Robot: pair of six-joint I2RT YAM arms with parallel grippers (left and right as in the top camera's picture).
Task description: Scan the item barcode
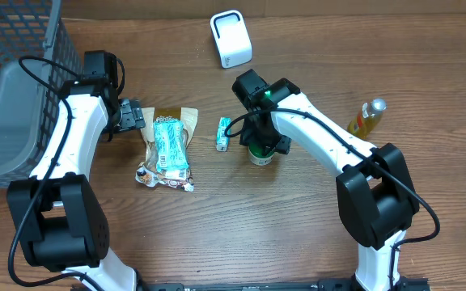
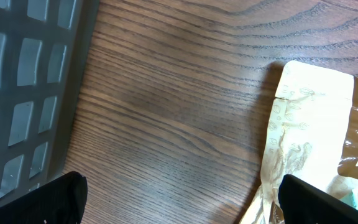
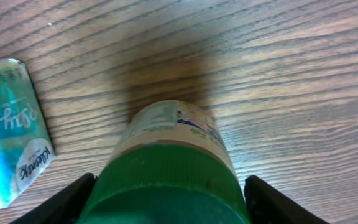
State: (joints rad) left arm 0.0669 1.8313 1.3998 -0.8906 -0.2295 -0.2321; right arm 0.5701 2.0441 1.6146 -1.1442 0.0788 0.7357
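Overhead first: the right gripper (image 1: 259, 145) is down over the green-lidded jar (image 1: 260, 157). The jar stands upright on the counter (image 1: 298, 234), just beside a Kleenex tissue pack (image 1: 224, 133), and the white scanner (image 1: 230, 38) is well apart at the far edge. The left gripper (image 1: 130, 115) hangs next to the tan snack bag (image 1: 168, 145), near the grey basket (image 1: 23, 32), and a yellow bottle (image 1: 366, 117) sits off to the right. Left wrist view: jaws spread wide with nothing between them, just bare wood and a corner of the bag. Right wrist view: the jaws flank the green lid, close against both sides, but whether they are actually clamping it I cannot tell. This looks like the pick-up step, with the jar as the item. The next move calls for a firm grip, a lift, then a carry to the scanner with the barcode turned toward it; the barcode itself is not visible here.
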